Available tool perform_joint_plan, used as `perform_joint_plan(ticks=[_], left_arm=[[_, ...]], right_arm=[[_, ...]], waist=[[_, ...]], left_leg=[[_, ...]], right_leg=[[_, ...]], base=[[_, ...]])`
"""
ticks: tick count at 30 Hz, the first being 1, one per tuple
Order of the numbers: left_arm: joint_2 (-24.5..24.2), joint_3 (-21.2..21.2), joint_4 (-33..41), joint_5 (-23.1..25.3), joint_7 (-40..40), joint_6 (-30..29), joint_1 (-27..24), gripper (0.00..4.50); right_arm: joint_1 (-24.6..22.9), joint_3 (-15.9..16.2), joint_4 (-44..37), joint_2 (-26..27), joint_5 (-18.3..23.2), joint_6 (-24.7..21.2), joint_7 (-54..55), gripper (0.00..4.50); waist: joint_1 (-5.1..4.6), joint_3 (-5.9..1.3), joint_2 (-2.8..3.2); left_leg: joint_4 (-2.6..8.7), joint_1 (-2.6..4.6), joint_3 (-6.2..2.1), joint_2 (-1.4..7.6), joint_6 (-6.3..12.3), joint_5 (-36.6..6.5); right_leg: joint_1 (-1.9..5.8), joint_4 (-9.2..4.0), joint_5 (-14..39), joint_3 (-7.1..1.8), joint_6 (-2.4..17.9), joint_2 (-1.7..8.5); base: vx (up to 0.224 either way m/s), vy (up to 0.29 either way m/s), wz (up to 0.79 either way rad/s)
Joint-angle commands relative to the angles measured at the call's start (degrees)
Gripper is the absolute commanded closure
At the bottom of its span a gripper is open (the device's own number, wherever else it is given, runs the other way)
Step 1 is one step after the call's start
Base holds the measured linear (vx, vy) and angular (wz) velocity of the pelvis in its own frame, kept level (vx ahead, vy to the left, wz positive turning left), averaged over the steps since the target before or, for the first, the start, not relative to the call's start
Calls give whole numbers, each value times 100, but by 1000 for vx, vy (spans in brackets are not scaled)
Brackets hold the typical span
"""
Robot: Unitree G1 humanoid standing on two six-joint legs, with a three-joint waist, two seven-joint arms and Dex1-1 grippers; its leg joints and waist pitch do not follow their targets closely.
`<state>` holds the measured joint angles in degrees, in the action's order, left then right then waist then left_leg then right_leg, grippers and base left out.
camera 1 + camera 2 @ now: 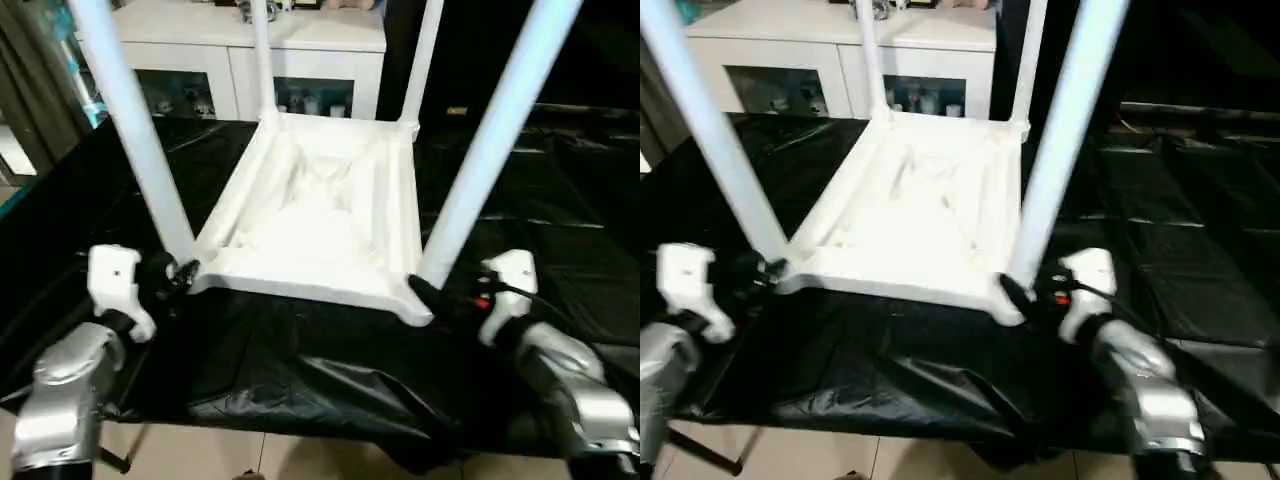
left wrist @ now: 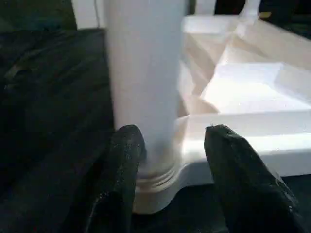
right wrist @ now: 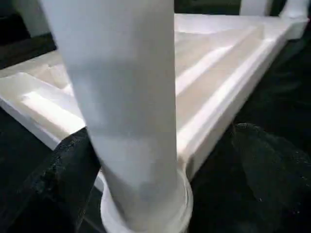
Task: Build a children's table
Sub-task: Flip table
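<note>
My two silver forearms reach forward over the near edge of the table [image 1: 560, 220], which is draped in black plastic sheeting [image 1: 300, 380] that wrinkles and sags over that edge toward a pale tiled floor [image 1: 200, 455].

My left claw [image 1: 183, 270] sits at the near left corner of the children's table [image 1: 310, 215]. In the left wrist view its two black fingers [image 2: 124, 165] stand partly spread on either side of the rounded corner socket [image 2: 155, 182], one finger beside the base of the leg [image 2: 143, 73], the other against the outer face of the white rim. I cannot tell whether they press it or only stand close.

My right claw [image 1: 432, 292] is at the near right corner. In the right wrist view its fingers [image 3: 68, 170] are spread wide with the near right leg [image 3: 126, 111] rising between them, and there is a clear dark gap only on the right side of it.

The children's table lies upside down on the black sheeting, ribbed underside up, all four tapered legs seated in the corner sockets and pointing upward. The two near legs [image 1: 495, 140] run out of the top of the head views; the two far legs [image 1: 262, 60] look thinner behind them.

Beyond the far edge stands a white cabinet [image 1: 250, 60] with glass doors, small items behind the glass.
</note>
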<state>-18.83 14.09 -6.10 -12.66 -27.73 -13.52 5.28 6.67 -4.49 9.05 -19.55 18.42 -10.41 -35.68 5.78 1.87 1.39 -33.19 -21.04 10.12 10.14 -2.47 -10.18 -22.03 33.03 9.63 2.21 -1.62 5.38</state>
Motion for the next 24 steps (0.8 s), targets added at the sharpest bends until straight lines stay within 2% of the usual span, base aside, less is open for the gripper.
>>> perform_joint_plan(ticks=[1, 3, 4, 6, 7, 8, 11, 13, 15, 17, 19, 23, 24], left_arm=[[42, -48, -155, 91, 203, 50, 197, 212], [118, 114, -258, 70, 464, 161, 356, 212], [95, 144, -173, 26, 442, 86, 313, 212], [40, 135, -35, -15, 356, -27, 210, 212], [8, 109, 123, -87, 231, -138, 78, 212], [8, 109, 123, -87, 231, -138, 78, 212], [-87, 82, 345, -197, 54, -229, -175, 212], [-94, 105, 279, -181, 106, -176, -151, 212], [-36, 119, 62, -158, 215, -70, 34, 212], [8, 81, -6, -159, 240, -46, 140, 212], [148, -6, -137, -175, 294, -16, 371, 212], [306, -238, -427, -31, 417, 130, 590, 212], [335, -270, -549, 36, 479, 199, 646, 212]], right_arm=[[-31, -156, -95, -94, 67, 30, -76, 0], [-18, -293, 25, -195, 29, 98, -2, 0], [-12, -346, 116, -265, -17, 161, 21, 0], [-10, -402, 208, -344, -55, 232, 31, 0], [-11, -472, 228, -383, -16, 226, 34, 0], [-11, -472, 228, -383, -16, 226, 34, 0], [-70, -603, 195, -516, -21, 224, 58, 0], [-118, -664, 159, -581, 4, 217, 27, 0], [-264, -700, -5, -670, 120, 187, -158, 0], [-345, -677, -103, -712, 210, 163, -284, 0], [-607, -590, -438, -823, 389, 26, -647, 0], [-1147, -499, -1041, -1066, 595, -224, -1112, 0], [-1279, -526, -1153, -1134, 652, -299, -1188, 0]], waist=[[-34, -248, 43], [-36, -256, 23], [-47, -250, 54], [-54, -252, 35], [-71, -254, 75], [-87, -251, 58], [-104, -247, 55], [-120, -241, 24], [-99, -230, 26], [-102, -221, 15], [-86, -218, 18], [-59, -222, -7], [-61, -224, 52]], left_leg=[[499, 76, -115, 226, -173, -2367], [487, 90, -111, 220, -156, -2362], [492, 85, -109, 228, -174, -2351], [485, 76, -106, 226, -154, -2350], [490, 65, -115, 235, -154, -2334], [491, 51, -114, 234, -143, -2311], [479, 45, -101, 230, -63, -2234], [470, 51, -87, 218, -21, -2235], [463, 84, -78, 221, -15, -2308], [474, 65, -90, 215, -6, -2328], [473, 91, -94, 232, 2, -2409], [485, 43, -116, 239, 58, -2298], [485, 51, -120, 242, 46, -2302]], right_leg=[[84, -425, 2121, -143, 711, 207], [80, -431, 2076, -139, 726, 203], [81, -437, 2035, -138, 769, 208], [82, -420, 1997, -134, 809, 202], [95, -407, 1922, -136, 852, 212], [105, -409, 1884, -133, 870, 206], [112, -403, 1779, -134, 938, 196], [106, -419, 1910, -133, 902, 185], [80, -442, 2093, -139, 851, 184], [92, -452, 2231, -131, 793, 193], [70, -481, 2358, -135, 734, 195], [112, -472, 2301, -136, 635, 212], [99, -477, 2316, -138, 640, 218]], base=[[0, 0, 0], [0, 0, 0], [0, 0, 0], [0, 0, 0], [0, 0, 0], [0, 0, 0], [0, 0, 0], [0, 0, 0], [0, 0, 0], [0, 0, 0], [0, 0, 0], [0, 0, 0], [0, 0, 0]])
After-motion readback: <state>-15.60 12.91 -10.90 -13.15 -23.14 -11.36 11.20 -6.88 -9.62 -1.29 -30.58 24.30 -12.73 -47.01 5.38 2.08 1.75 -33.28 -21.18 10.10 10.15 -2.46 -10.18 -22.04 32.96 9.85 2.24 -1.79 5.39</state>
